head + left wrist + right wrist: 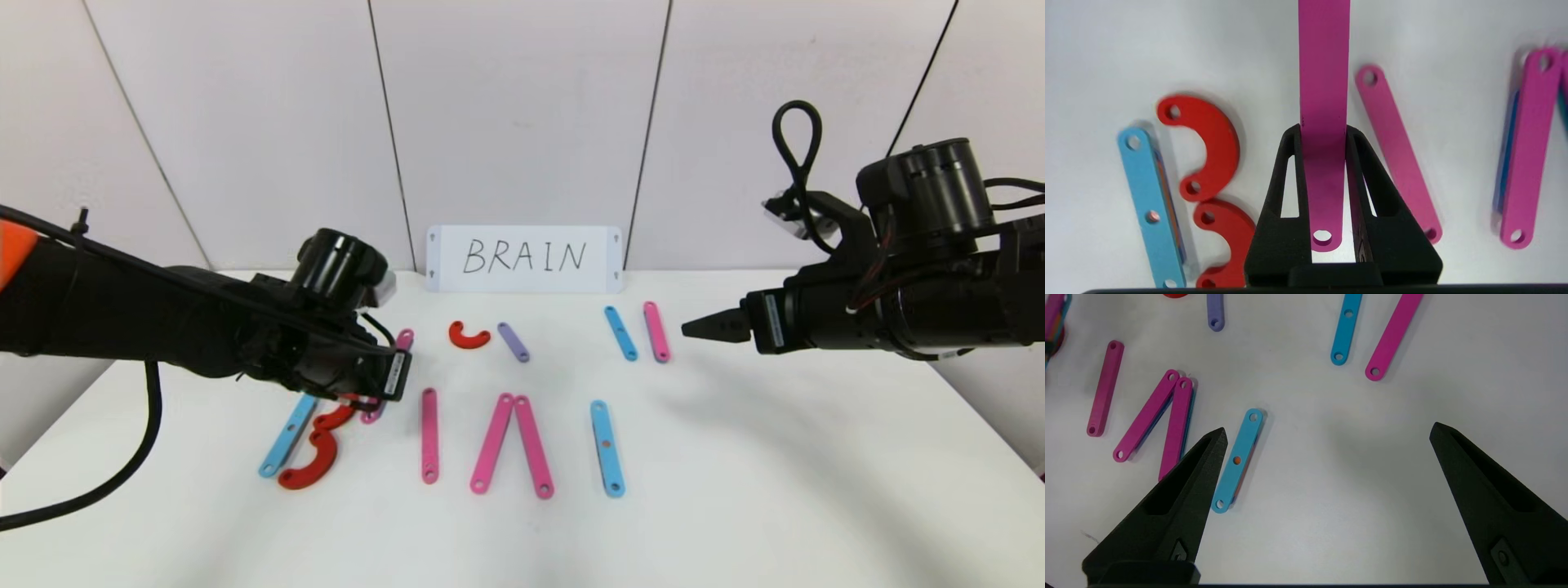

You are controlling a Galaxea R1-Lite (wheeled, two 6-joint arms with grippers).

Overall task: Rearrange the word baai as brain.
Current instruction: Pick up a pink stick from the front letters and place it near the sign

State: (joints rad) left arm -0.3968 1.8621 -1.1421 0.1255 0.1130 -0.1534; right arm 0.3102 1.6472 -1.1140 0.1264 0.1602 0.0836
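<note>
The word lies in a row on the white table [735,457]. A light-blue strip [287,435] and two red arcs [314,461] form the B. Then come a pink strip [429,435], two pink strips [493,443] leaning into a peak, and a light-blue strip [606,448]. My left gripper [382,377] is right of the B. In the left wrist view it [1324,130] is shut on another pink strip [1324,81], which runs out past its fingertips. My right gripper [706,328] hovers open and empty at the right, and it also shows in the right wrist view [1327,430].
Spare pieces lie behind the row: a red arc [468,336], a purple strip [513,342], a light-blue strip [620,333] and a pink strip [656,331]. A white card [522,258] with handwritten "BRAIN" stands at the back edge against the wall.
</note>
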